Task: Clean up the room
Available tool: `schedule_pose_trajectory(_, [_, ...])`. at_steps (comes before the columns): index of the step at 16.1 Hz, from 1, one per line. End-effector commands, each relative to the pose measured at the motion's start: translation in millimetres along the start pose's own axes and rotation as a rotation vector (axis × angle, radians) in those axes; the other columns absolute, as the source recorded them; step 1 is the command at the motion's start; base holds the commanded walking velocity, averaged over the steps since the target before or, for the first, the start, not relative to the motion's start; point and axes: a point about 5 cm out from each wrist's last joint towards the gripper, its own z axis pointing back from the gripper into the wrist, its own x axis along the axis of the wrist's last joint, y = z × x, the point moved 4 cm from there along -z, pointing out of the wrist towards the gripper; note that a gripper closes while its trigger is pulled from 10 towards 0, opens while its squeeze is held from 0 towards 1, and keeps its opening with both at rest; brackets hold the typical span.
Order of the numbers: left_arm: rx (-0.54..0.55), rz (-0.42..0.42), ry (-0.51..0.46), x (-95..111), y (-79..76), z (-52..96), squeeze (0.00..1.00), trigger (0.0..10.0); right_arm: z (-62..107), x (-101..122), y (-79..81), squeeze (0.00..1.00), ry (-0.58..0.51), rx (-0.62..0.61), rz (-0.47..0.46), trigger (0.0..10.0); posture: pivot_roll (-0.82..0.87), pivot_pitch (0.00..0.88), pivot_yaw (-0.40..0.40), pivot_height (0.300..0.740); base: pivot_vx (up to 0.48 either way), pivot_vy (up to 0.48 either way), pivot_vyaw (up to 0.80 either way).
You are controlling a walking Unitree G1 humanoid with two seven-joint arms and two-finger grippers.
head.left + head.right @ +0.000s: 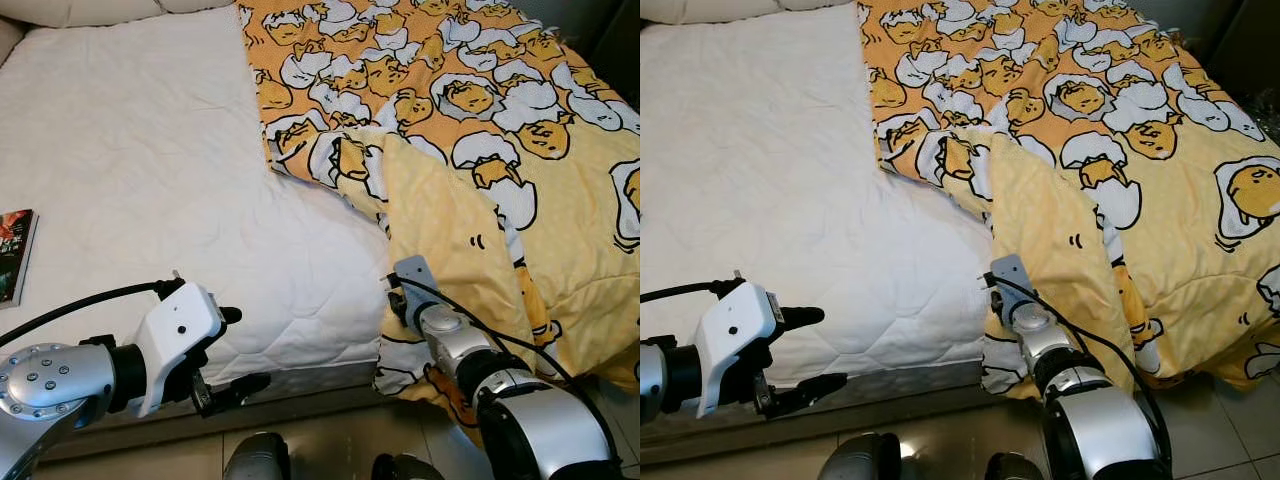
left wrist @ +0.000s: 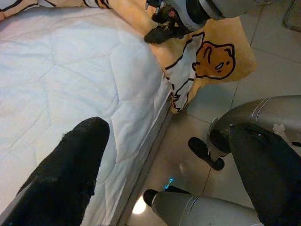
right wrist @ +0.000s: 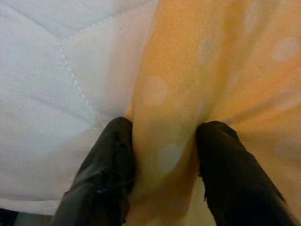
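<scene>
Right gripper (image 3: 162, 174), lower centre of frame, pinches the quilt (image 1: 450, 210) at its folded-back edge; soft, limp cloth, best gripped there. Left gripper (image 1: 235, 350) hovers open.

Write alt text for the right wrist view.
The right claw pinches a fold of yellow dotted blanket between its two black fingers, at the blanket's edge where it meets the white quilted mattress.

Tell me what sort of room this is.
Most likely a bedroom: a bed with a white quilted cover, a yellow cartoon-print duvet half spread over it, and a book lying on it. Tiled floor alongside.
</scene>
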Motion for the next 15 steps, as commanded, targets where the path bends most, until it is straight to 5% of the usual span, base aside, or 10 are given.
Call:
schedule_pose_trajectory(1, [-0.001, -0.02, 0.003, 2.9, -1.8, 2.7, 0.01, 10.0, -0.2, 0.5, 0.6, 0.0, 0.006, 0.006, -0.001, 0.0, 0.28, 0.163, 0.039, 0.74, 0.0, 0.0, 0.0])
schedule_pose_trajectory(6, [-0.027, -0.014, 0.023, -2.3, -2.7, 6.0, 0.0, 10.0, 0.1, 4.7, -2.6, 0.0, -0.025, 0.034, -0.026, 0.0, 0.26, 0.151, 0.04, 0.74, 0.0, 0.0, 0.0])
schedule_pose_trajectory(13, [-0.054, -0.012, 0.032, -7.5, -2.8, 2.8, 0.01, 10.0, 7.6, -2.8, -4.4, 0.0, -0.1, 0.238, -0.004, 0.0, 0.22, 0.116, 0.041, 0.74, 0.0, 0.0, 0.0])
schedule_pose_trajectory(14, [-0.049, -0.014, 0.028, -6.8, -1.6, 2.6, 0.01, 10.0, 11.8, -7.9, -2.9, 0.0, -0.111, 0.318, 0.012, 0.0, 0.22, 0.117, 0.041, 0.74, 0.0, 0.0, 0.0])
schedule_pose_trajectory(15, [-0.042, -0.016, 0.022, -5.8, -0.2, 2.7, 0.01, 10.0, 29.3, -24.2, 1.6, 0.0, -0.142, 0.553, 0.062, 0.0, 0.22, 0.12, 0.035, 0.74, 0.0, 0.0, 0.0])
